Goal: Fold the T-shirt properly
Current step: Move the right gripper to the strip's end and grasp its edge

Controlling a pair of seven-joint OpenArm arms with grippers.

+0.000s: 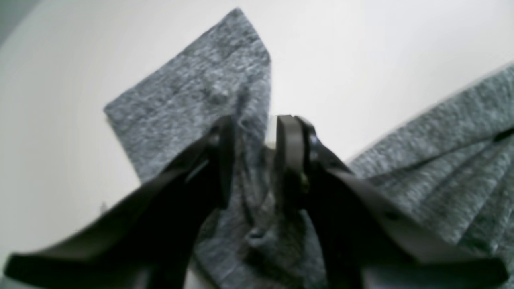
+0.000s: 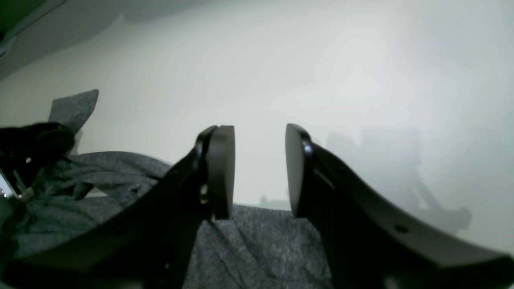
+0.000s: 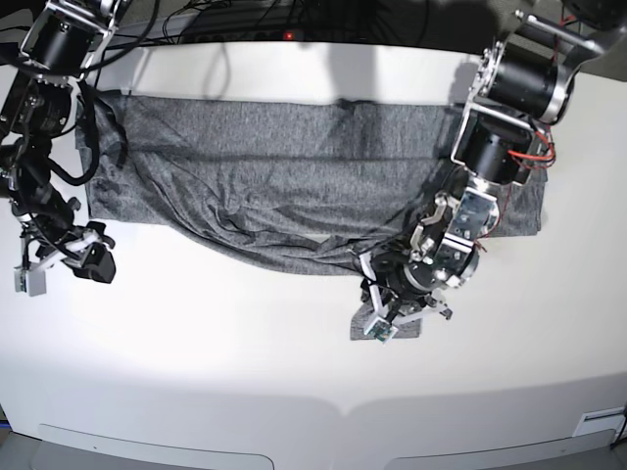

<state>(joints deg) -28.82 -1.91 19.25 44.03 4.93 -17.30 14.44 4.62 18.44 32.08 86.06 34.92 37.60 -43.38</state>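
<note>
Across the upper half of the base view the T-shirt (image 3: 294,166) lies spread on the white bench (image 3: 245,372), a long grey band running from the left side nearly to the right edge, rumpled along its lower hem. One cuff end reaches down to the lower middle of the frame, where the left gripper (image 3: 384,311) sits over it. From the left wrist view that gripper's (image 1: 255,160) fingers (image 1: 291,152) have grey fabric bunched between them, with the cuff sticking up flat beyond the tips; they are still closing onto the cloth, not yet shut on it. Over at the left side of the base view the right gripper (image 3: 69,259) hangs just off the shirt's lower left corner. Its (image 2: 260,168) fingers (image 2: 221,168) stand apart with only bare bench showing between them, shirt fabric lying below and to the left. No brand, label or writing is readable anywhere on the shirt.
</note>
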